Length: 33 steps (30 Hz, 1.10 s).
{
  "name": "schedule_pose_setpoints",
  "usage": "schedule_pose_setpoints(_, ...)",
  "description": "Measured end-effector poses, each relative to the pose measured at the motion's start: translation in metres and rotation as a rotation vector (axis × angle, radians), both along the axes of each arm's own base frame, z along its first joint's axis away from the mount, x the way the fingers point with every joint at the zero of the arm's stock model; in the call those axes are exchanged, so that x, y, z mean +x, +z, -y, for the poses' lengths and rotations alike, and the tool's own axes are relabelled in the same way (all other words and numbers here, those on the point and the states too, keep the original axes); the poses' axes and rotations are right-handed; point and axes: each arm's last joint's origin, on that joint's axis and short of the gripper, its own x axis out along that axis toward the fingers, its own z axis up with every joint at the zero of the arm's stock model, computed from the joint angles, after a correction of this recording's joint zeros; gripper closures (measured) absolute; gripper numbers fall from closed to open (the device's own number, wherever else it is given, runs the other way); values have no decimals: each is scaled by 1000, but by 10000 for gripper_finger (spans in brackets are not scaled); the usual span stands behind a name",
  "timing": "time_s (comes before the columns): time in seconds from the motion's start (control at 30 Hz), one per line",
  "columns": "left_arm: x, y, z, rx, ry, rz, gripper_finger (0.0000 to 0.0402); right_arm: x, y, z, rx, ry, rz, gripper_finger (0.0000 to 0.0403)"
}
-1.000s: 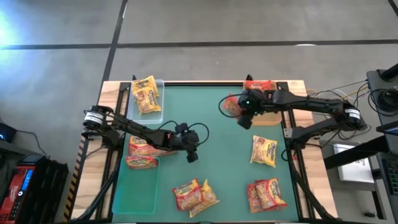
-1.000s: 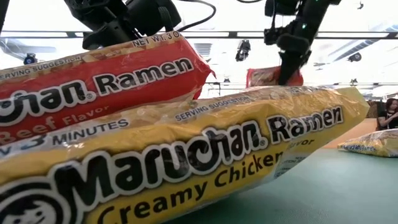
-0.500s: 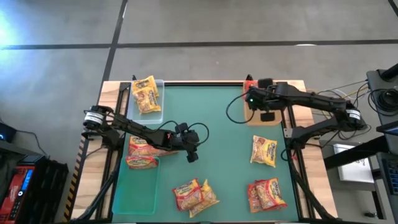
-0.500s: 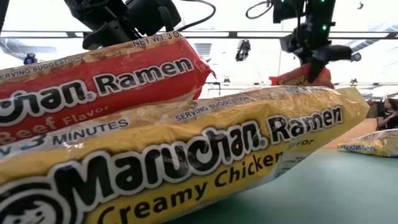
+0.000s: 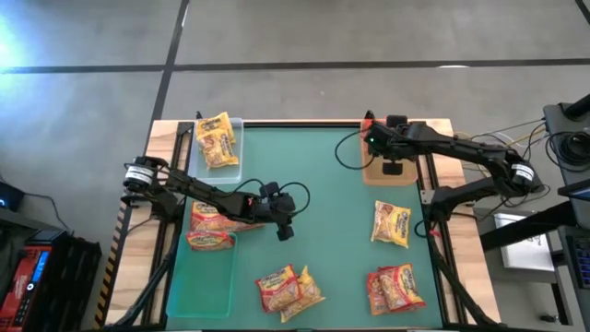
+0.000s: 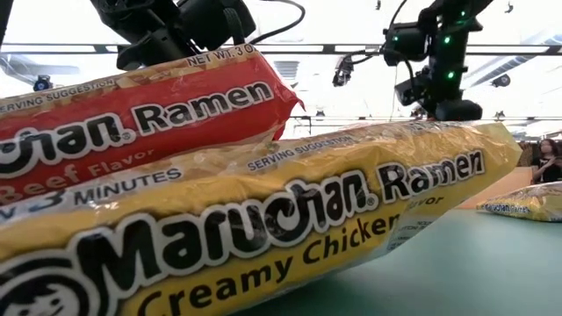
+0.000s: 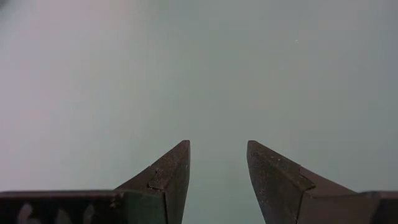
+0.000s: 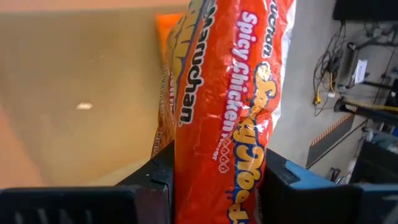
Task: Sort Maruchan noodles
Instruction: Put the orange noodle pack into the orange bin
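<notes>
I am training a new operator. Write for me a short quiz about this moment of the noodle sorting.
1. True or false: the left end effector holds a packet.
2. Which flavour is printed on the packet between the fingers of the right end effector? A Beef; B Spicy Chicken; C Shrimp.
3. Fill in: in the high view, the right end effector is over the ___ tray.

Key: 1 false, it is open over bare mat; 2 B; 3 tan.
</notes>
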Motion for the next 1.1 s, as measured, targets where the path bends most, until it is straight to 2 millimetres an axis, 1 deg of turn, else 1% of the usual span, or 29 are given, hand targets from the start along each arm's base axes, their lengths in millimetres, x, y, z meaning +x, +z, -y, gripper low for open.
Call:
schedule_pose_setpoints(0.07, 0, 0, 0, 0, 0, 0, 259, -1, -3, 5, -16, -20, 21, 268)
schedule_pose_setpoints(0.17, 0, 0, -1, 6, -3, -3, 259, -4, -7, 11, -28, -4, 4, 255)
schedule_pose_setpoints(0.3, 1, 0, -4, 11, 1, -4, 259, -6, -7, 18, -54, -24, 15, 246)
schedule_pose_setpoints(0.43, 1, 0, -9, 11, 16, -4, 259, -7, -4, 24, -208, -116, -22, 244)
schedule_pose_setpoints(0.47, 1, 0, -11, 11, 20, -4, 259, -7, -3, 24, -222, -134, -18, 244)
schedule_pose_setpoints(0.57, 1, 0, -12, 11, 24, -4, 259, -7, -3, 23, -189, -145, 29, 248)
schedule_pose_setpoints(0.7, 1, 0, -12, 11, 24, -4, 259, -5, -4, 22, -114, -119, 83, 250)
schedule_pose_setpoints(0.83, 1, 0, -12, 11, 24, -4, 259, -8, -4, 24, -198, -146, 8, 246)
schedule_pose_setpoints(0.9, 1, 0, -12, 11, 24, -4, 259, -8, -4, 25, -212, -173, 20, 243)
schedule_pose_setpoints(1.03, 1, 0, -12, 11, 24, -4, 259, -7, -6, 24, -97, -143, 100, 239)
schedule_pose_setpoints(1.1, 1, 0, -12, 11, 24, -4, 259, -8, -6, 27, -104, -150, 105, 237)
